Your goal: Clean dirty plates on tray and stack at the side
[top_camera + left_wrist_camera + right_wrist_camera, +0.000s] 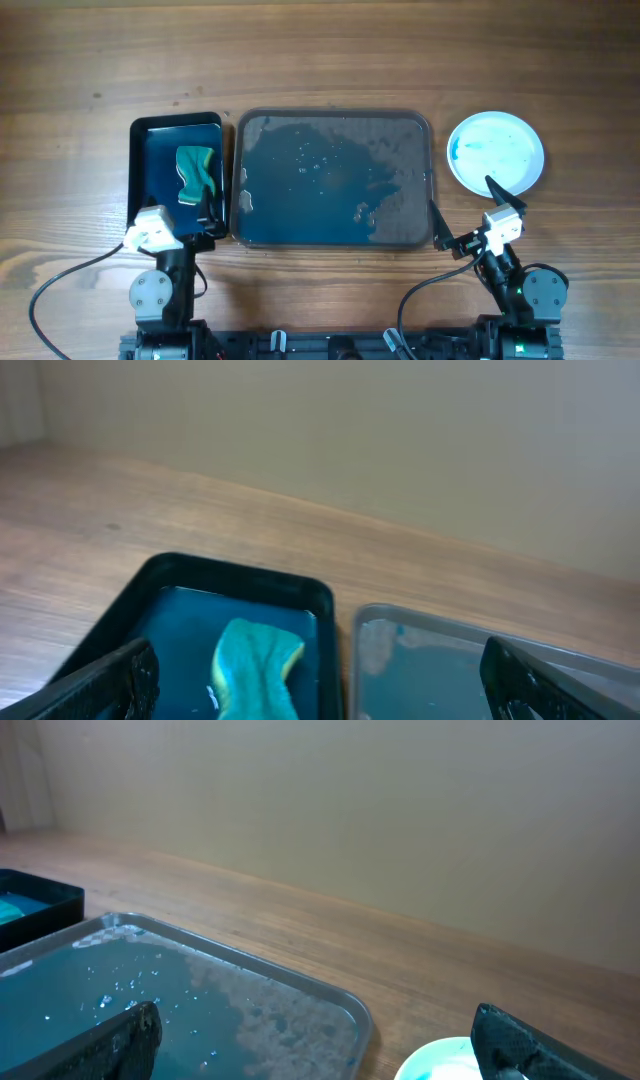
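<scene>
The large grey-blue tray [333, 120] lies in the middle, wet with water and foam, with no plate on it. It also shows in the left wrist view [440, 628] and the right wrist view [250, 965]. A round white plate [496, 152] with a blue smear sits on the table right of the tray. I cannot tell whether others lie under it. Its edge shows in the right wrist view [440, 1062]. My left gripper [215, 222] [320, 670] is open and empty, high over the near part of the smaller tray. My right gripper [472, 210] [318, 1025] is open and empty between the tray's right corner and the plate.
A smaller dark blue tray [150, 130] [240, 575] holding a green sponge [197, 172] [255, 670] stands left of the large tray. Bare wooden table lies behind all of them.
</scene>
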